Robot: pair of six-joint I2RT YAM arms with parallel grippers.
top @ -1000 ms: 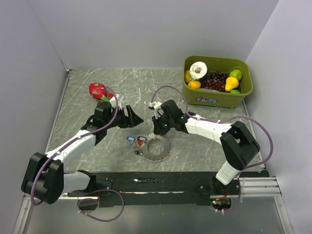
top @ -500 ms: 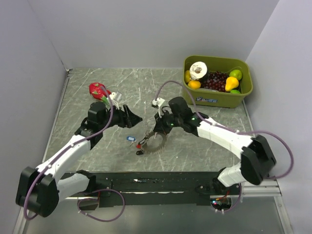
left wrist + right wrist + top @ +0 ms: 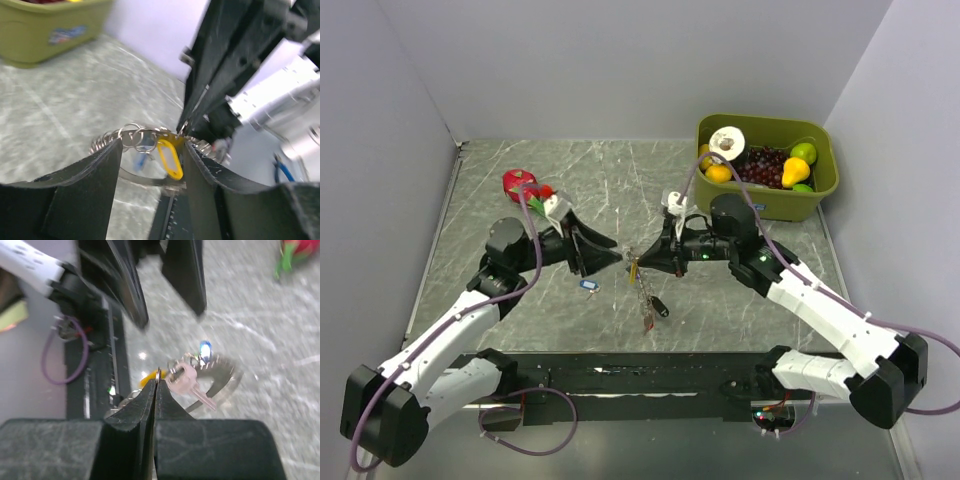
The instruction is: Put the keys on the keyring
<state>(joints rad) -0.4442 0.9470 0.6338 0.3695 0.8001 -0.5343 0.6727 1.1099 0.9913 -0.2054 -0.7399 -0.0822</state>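
Observation:
My right gripper (image 3: pixel 638 262) is shut on the top of the keyring (image 3: pixel 641 290), which hangs edge-on above the table with a black fob (image 3: pixel 660 306) and a yellow tag (image 3: pixel 170 159) on it. In the right wrist view the fingers (image 3: pixel 150 400) pinch the keyring (image 3: pixel 222 375), and a pink key (image 3: pixel 189 384) dangles beside them. My left gripper (image 3: pixel 617 257) is open just left of the ring, with its fingers (image 3: pixel 100 172) on either side of the small rings and the yellow tag. One of the keys, blue-tagged (image 3: pixel 588 285), lies on the table below the left gripper.
A green bin (image 3: pixel 765 205) of fruit stands at the back right. A red dragon fruit (image 3: pixel 520 185) lies at the back left, behind the left arm. A black strip (image 3: pixel 620 370) runs along the near table edge.
The right gripper has lifted the keyring off the table, and it now hangs edge-on. The left gripper rose, moved right to the ring and narrowed its jaws.

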